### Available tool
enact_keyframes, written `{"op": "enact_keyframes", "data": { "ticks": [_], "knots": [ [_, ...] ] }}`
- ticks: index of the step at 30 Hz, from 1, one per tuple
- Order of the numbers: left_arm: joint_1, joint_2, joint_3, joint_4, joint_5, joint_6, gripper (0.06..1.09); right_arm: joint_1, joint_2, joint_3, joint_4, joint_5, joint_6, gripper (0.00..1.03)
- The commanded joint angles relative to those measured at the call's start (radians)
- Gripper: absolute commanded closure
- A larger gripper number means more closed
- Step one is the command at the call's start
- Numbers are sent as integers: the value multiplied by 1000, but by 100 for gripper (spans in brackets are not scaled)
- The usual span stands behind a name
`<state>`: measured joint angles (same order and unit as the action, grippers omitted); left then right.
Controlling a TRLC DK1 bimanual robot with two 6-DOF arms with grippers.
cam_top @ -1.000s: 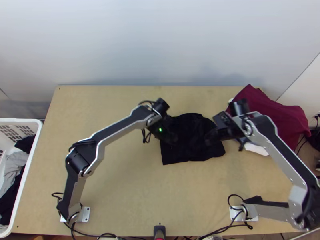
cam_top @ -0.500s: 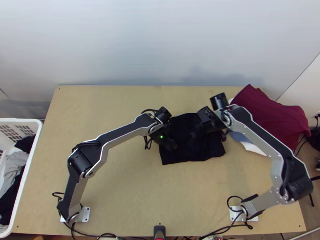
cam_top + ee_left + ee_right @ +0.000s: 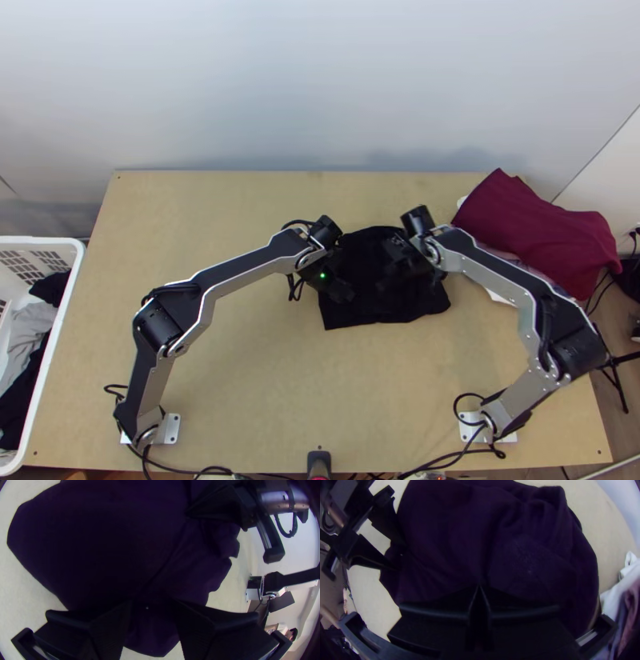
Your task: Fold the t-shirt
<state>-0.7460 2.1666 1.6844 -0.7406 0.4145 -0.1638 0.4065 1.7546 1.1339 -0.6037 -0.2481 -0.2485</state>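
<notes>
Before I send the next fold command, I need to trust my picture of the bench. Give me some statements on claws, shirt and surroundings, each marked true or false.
1. The black t-shirt lies on the table. True.
2. The left claw's fingers are apart. True.
3. The right claw's fingertips are spread wide. False: the right claw's fingertips meet.
4. The white basket is at the table's right side. False: the white basket is at the left.
5. The maroon cloth is to the right of the t-shirt. True.
</notes>
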Motion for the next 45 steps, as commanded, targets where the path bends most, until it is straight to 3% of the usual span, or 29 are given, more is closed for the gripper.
{"op": "enact_keyframes", "data": {
  "ticks": [1,11,15,21,23,27,30,34,39,45],
  "knots": [
    [4,2,-11,-5,-3,6,49,-112,-133,-106,2,76,-95,100],
    [8,21,-22,-5,-3,35,49,-403,-311,-154,-96,79,-265,100],
    [8,6,-34,-20,0,58,49,-469,-365,-140,-142,86,-293,100],
    [20,-96,-25,-34,23,61,48,-439,-452,-115,-209,82,-248,100],
    [34,-123,5,-63,47,61,36,-396,-465,-103,-237,82,-209,98],
    [51,-179,32,-121,70,84,25,-357,-454,-75,-284,64,-130,79],
    [77,-200,-2,-178,70,142,25,-385,-406,-52,-318,-45,-58,60],
    [142,-255,-86,-180,70,172,25,-426,-293,-20,-389,-164,-9,20],
    [206,-303,-101,-197,72,168,22,-423,-190,-33,-364,-166,-41,11],
    [234,-393,-144,-204,70,170,22,-411,-127,24,-341,-230,-25,11]
  ]
}}
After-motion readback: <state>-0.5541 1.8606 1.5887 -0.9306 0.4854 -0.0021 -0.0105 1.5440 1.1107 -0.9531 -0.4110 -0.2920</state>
